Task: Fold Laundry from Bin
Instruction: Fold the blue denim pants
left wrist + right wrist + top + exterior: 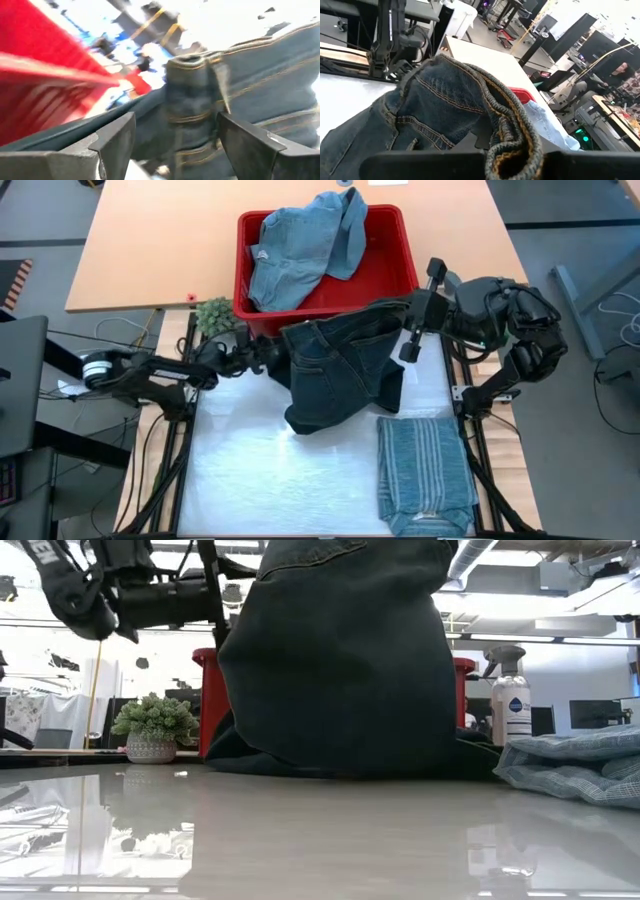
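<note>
- High view: the dark jeans (340, 370) hang between the two arms, just in front of the red bin (400, 250). Their waistband runs roughly across the worktop (260, 480), from left arm to right arm, and the legs sag down to a heap on the white surface. The right pincer (412, 320) is at the waistband's right end; the left pincer (262, 360) is at its left end, right beside the cloth. A light blue garment (300, 245) lies in the bin, and a folded striped cloth (425, 470) rests near the worktop's right front corner.
- Low view: the jeans (340, 650) hang as one broad dark mass with the lower edge bunched on the worktop, hiding most of the bin. A small potted plant (153, 728) and a spray bottle (510, 700) stand at either side, farther back.
- Left wrist view: the left pincer (175, 137) has its fingers spread apart, and a waistband corner of the jeans (192, 100) stands in the gap between them, not yet pinched. I judge the coming move is a straight close on that corner.
- Right wrist view: the right pincer is clamped on the jeans' waistband (515, 140), which bunches over its fingers; the cloth trails away toward the left arm.
</note>
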